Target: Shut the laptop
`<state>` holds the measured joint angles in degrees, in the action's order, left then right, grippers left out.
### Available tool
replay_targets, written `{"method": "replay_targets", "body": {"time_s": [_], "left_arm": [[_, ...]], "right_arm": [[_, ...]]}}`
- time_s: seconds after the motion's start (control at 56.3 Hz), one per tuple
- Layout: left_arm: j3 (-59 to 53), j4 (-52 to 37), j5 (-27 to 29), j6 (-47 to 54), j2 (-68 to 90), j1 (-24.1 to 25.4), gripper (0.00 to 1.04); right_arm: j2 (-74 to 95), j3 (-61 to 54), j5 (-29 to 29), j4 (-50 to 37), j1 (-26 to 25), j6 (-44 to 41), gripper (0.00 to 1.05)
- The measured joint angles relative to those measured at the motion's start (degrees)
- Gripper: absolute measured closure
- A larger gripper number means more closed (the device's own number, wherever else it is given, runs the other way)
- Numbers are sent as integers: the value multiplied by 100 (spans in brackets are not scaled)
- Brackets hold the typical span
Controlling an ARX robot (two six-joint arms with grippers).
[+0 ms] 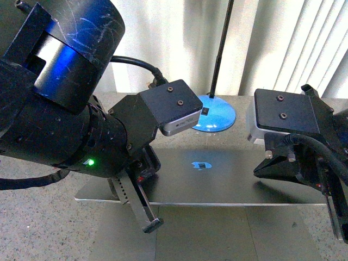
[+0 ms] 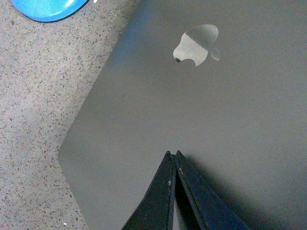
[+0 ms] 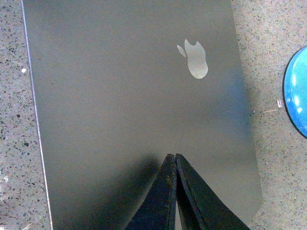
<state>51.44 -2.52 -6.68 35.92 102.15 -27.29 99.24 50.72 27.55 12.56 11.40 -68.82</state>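
Note:
The laptop (image 1: 228, 182) lies on the speckled table with its plain grey lid still partly open and facing up. The shiny apple logo (image 1: 202, 165) shows on the lid. Keys and screen are hidden, but the trackpad shows in part. My left gripper (image 1: 153, 223) is shut and empty over the lid's left part; in the left wrist view its tips (image 2: 173, 153) sit just above the lid (image 2: 144, 110) near a rounded corner. My right gripper (image 1: 256, 173) is shut and empty over the lid's right part; in the right wrist view its tips (image 3: 171, 155) are close above the lid (image 3: 120, 96).
A blue round lamp base (image 1: 215, 117) with a thin black pole (image 1: 220, 49) stands just behind the laptop. It also shows in the left wrist view (image 2: 45, 8) and the right wrist view (image 3: 297, 91). White curtains hang behind the table.

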Motion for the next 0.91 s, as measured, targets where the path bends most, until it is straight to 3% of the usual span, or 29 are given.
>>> {"method": "replay_targets", "body": {"time_s": [0.906], "left_arm": [[-286, -308, -109, -68, 144, -76, 101]], "right_arm": [[168, -188, -46, -203, 59, 2, 102]]}}
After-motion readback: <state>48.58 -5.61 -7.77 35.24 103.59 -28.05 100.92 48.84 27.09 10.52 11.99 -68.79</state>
